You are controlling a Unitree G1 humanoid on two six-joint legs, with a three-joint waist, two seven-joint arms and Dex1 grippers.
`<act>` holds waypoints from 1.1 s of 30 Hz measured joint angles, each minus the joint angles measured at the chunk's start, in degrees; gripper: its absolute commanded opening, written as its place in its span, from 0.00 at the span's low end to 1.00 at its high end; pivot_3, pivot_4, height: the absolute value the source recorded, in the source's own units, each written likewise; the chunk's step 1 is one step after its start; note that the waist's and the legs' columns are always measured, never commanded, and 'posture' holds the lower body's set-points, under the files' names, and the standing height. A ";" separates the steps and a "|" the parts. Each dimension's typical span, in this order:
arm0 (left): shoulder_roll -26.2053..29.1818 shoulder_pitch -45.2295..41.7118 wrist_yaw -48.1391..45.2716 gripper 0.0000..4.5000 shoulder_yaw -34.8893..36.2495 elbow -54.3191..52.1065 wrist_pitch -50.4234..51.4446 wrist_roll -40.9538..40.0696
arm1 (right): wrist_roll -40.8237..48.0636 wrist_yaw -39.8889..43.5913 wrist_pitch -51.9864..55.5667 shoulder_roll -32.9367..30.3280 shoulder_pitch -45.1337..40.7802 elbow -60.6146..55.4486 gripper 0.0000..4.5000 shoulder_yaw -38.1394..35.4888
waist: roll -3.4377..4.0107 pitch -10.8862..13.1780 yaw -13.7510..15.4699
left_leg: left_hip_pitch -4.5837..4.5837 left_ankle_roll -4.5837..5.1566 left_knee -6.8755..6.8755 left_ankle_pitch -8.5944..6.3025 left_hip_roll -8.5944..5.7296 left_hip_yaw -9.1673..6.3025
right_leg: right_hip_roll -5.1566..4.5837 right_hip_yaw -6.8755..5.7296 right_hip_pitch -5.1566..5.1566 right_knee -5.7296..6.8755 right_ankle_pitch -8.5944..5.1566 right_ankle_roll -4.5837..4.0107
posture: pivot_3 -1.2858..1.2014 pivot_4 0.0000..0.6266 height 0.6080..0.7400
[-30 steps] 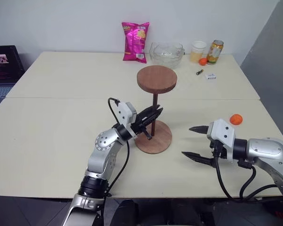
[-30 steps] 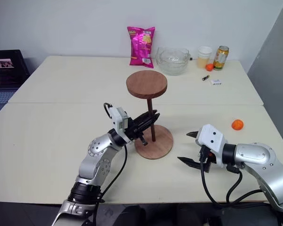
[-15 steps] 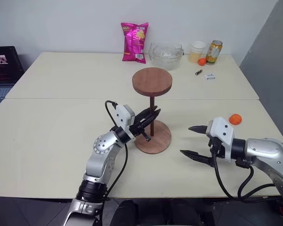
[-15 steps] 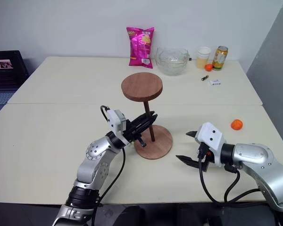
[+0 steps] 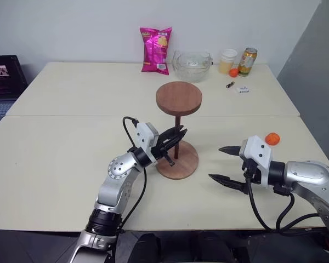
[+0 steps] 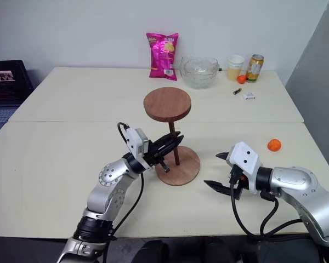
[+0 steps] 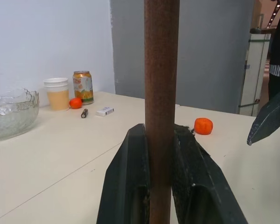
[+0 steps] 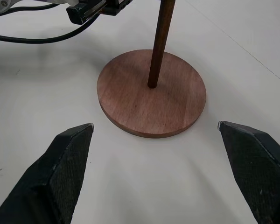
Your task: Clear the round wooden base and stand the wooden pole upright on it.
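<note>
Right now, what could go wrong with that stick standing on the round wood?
The wooden pole stands in the round wooden base, but the left gripper is shut on it, so letting go carelessly might tip it. Its wide disc on top makes it top-heavy. The open right gripper waits close by and could bump the base.

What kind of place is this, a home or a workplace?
Probably a lab or office room set up for tests: two plain cream tables pushed together against a bare white wall, a grey partition, and snacks such as a pink chip bag as props.
</note>
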 measured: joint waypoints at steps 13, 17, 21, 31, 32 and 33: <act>3.22 0.82 -0.02 0.35 -0.26 1.51 3.01 1.43 | -0.05 0.04 -0.32 -0.01 0.04 -0.01 1.00 0.00 | 0.01 0.02 -0.13 | -0.03 0.00 -0.04 0.00 0.03 0.00 | 0.04 0.02 -0.07 0.00 0.00 0.01 | 0.52 0.24 1.00; 3.35 1.76 -0.08 0.52 -0.15 3.15 4.48 1.98 | -0.06 0.04 -0.35 0.00 0.03 -0.01 1.00 0.00 | -0.05 0.07 0.19 | -0.21 0.00 -0.02 0.00 0.02 -0.06 | 0.01 -0.06 -0.14 -0.11 0.00 0.01 | 0.52 0.24 1.00; 3.59 1.77 -1.30 0.57 0.00 2.77 5.15 1.88 | -0.06 0.04 -0.43 0.00 0.04 -0.01 1.00 0.00 | -0.05 0.07 0.32 | -0.32 0.00 -0.02 0.00 0.01 -0.06 | -0.01 -0.09 -0.15 -0.24 0.00 0.01 | 0.52 0.24 1.00; 5.87 2.10 -5.67 0.57 -0.04 0.85 4.96 1.96 | -0.57 0.06 -1.37 0.00 0.07 -0.02 1.00 0.03 | -0.04 0.07 0.33 | -0.42 0.00 -0.02 0.00 0.01 -0.12 | -0.02 -0.14 -0.24 -0.25 0.00 0.01 | 0.52 0.24 1.00; 6.66 2.10 -6.24 0.57 0.06 0.50 4.90 1.97 | -0.62 0.07 -1.43 0.00 0.10 -0.01 1.00 0.03 | -0.04 0.07 0.31 | -0.44 0.00 -0.02 0.00 0.01 -0.12 | -0.02 -0.15 -0.27 -0.25 0.00 0.01 | 0.52 0.24 1.00; 7.72 2.10 -6.77 0.57 0.30 0.11 4.89 1.98 | -0.67 0.10 -1.51 0.00 0.17 -0.01 1.00 0.03 | -0.04 0.07 0.31 | -0.47 0.00 -0.02 0.00 0.01 -0.13 | -0.02 -0.15 -0.30 -0.25 0.00 0.00 | 0.52 0.24 1.00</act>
